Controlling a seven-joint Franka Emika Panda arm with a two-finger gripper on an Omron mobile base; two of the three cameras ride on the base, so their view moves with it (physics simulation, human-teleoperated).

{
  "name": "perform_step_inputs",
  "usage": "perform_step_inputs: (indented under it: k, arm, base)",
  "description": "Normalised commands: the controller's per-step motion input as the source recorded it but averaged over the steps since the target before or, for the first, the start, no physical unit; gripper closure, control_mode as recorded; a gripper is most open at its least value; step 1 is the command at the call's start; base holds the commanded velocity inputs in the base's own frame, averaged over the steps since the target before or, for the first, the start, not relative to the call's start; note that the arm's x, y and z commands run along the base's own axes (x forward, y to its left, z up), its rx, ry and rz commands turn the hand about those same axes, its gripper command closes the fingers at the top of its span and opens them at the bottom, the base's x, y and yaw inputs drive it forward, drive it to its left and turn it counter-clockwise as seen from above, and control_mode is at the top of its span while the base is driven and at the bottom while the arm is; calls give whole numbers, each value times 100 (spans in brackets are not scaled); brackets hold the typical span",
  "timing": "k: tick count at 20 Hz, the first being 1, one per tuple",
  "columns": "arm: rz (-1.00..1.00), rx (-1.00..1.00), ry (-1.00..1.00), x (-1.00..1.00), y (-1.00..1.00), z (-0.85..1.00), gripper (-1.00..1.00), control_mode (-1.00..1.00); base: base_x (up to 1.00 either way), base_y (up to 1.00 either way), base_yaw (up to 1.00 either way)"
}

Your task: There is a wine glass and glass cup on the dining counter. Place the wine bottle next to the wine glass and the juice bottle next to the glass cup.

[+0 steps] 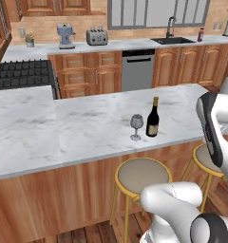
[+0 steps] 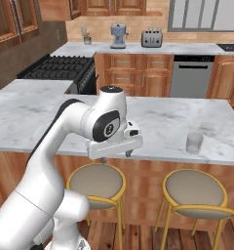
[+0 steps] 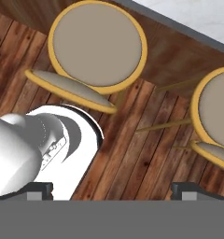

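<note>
Wine bottle point(image 1: 153, 117) already stands beside the wine glass point(image 1: 136, 126); with your gripper point(image 2: 116, 156) released, fetch the juice bottle point(image 1: 200, 34) for the glass cup point(image 2: 194, 142).

The counter point(image 1: 63, 128) is white-grey marble with faint grey veining, on a reddish-brown wooden base. The wine bottle point(image 1: 153, 121) is nearly black with a gold-tan top and a pale label. The wine glass point(image 1: 136, 124) and the glass cup point(image 2: 194, 142) are clear. The stools point(image 1: 143, 174) have beige-grey seats with yellow rims and legs. The floor point(image 3: 146, 154) is brown wooden planking.
</note>
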Motion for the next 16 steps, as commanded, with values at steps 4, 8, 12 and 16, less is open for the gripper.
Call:
perform_step_inputs:
  k: [4,8,12,16]
  arm:
    - [0,0,0,0,0,0,-100,100]
    - [0,0,0,0,0,0,-100,100]
    - [0,0,0,0,0,0,-100,100]
    - [0,0,0,0,0,0,-100,100]
  base:
    - [-29,0,-8]
    - [-36,-19,-22]
    - [-11,-42,-31]
    - [0,-63,-23]
